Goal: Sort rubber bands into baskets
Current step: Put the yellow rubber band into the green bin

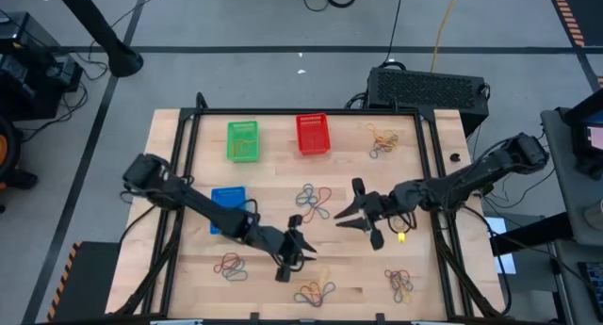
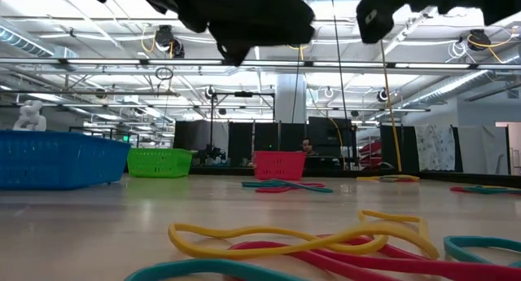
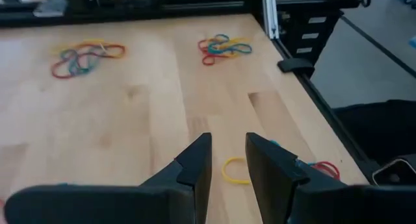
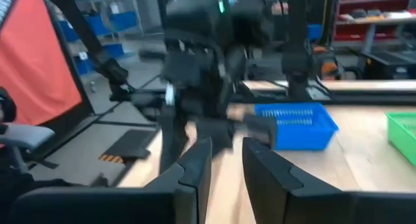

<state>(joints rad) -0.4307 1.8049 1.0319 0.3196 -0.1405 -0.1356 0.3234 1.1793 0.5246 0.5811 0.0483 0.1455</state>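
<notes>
The green basket and the red basket stand at the far side of the table, and the blue basket stands left of the middle. Rubber bands lie in loose clusters on the table: at the far right, in the middle, and near the front. My left gripper hangs over the front middle, narrowly open and empty. A yellow band lies on the wood below its fingertips. My right gripper is right of the middle cluster, pointing at the left arm, narrowly open and empty.
A black frame rail runs along the table's edges, and cables trail behind. A single yellow band lies under the left gripper. In the low view, yellow, red and teal bands lie close to the camera. Bare wood lies between the clusters.
</notes>
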